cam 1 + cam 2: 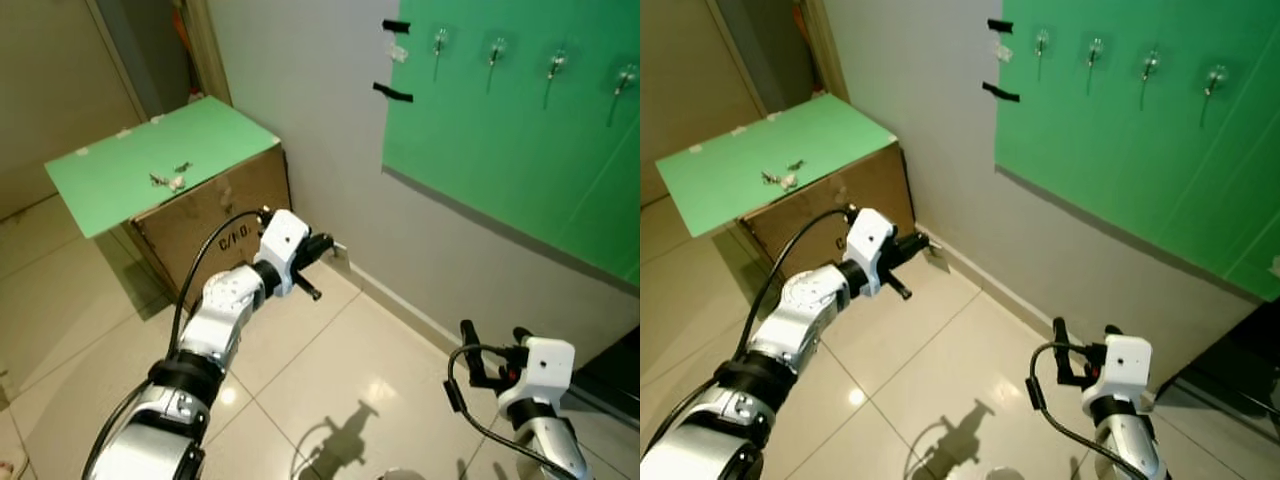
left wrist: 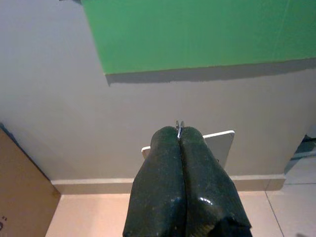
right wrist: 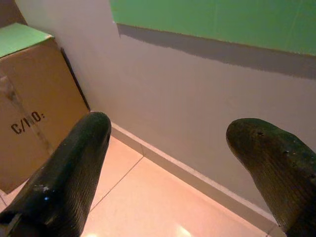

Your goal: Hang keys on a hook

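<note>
Left tool (image 2: 179, 134) outstretched toward green wall panel (image 1: 520, 130), pinched tight on barely visible keys (image 2: 179, 128); right tool (image 3: 168, 143) low, agape

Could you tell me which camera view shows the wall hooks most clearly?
The right eye view: all four hooks sit well inside the frame on the green panel. The left eye view shows them nearer its edge; the wrist views catch just the panel.

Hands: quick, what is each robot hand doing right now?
Left hand: closed, pinching a small metal piece with a white tag, probably the keys.
Right hand: open, holding nothing.
</note>
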You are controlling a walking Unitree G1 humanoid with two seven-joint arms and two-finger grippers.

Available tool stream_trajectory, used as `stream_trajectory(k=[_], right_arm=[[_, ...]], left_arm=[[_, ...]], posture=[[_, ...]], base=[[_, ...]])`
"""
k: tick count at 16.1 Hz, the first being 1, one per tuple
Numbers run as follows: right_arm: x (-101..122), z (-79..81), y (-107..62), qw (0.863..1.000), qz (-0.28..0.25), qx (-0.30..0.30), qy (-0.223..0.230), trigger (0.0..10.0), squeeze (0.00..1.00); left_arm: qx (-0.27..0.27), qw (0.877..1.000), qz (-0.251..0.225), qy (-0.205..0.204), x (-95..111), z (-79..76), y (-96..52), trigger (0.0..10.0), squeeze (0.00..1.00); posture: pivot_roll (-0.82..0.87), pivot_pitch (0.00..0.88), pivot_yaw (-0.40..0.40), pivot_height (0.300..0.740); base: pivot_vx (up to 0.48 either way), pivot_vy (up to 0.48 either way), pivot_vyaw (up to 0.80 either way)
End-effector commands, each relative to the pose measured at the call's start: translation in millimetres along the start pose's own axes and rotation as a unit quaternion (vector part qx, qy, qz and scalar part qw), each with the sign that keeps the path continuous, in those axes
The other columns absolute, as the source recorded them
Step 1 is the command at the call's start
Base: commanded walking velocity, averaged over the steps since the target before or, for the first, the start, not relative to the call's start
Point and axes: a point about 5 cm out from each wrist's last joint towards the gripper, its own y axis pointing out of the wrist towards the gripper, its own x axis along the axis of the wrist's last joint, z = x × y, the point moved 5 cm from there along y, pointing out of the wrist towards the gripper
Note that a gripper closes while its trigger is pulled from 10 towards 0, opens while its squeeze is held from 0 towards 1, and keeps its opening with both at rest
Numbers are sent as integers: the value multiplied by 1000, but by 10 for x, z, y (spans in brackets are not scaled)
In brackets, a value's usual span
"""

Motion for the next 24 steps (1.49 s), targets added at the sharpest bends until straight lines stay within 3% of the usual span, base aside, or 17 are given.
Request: stream_trajectory(k=[1, 9, 16, 18, 21, 23, 24], right_arm=[[30, 21, -20, 1000, -1, -1, 2, 10000, 0], [185, 152, -121, 1000, -5, -4, 6, 10000, 0], [93, 69, -95, 1000, 15, -12, 5, 10000, 0], [79, 80, -120, 1000, 12, -14, 5, 10000, 0], [144, 228, -98, 999, 16, 41, -6, 10000, 0], [373, 261, 52, 994, 12, 103, -20, 10000, 0], [498, 250, 122, 990, 9, 133, -36, 10000, 0]], left_arm=[[-8, 1000, -4, -13, -17, -7, -19, 10000, 0], [-38, 998, -22, -36, -32, -158, -8, 10000, 0], [-48, 998, -27, -35, 6, -144, -1, 10000, 0], [-50, 998, -28, -24, 20, -157, 11, 10000, 0], [-66, 998, -11, -20, 16, -129, 20, 10000, 0], [-109, 994, 19, -2, 105, -35, 31, 10000, 0], [-138, 989, 34, 26, 173, -6, 27, 10000, 0]], posture=[[-287, 0, 82, 740], [-286, 0, 85, 740], [-291, 0, 93, 740], [-294, 0, 97, 740], [-299, 0, 105, 740], [-297, 0, 108, 740], [-295, 0, 107, 740]], base=[[0, 0, -594], [0, 428, -591], [0, 480, -593], [0, 0, -619], [0, 0, 0], [0, 0, 0], [0, 0, 0]])
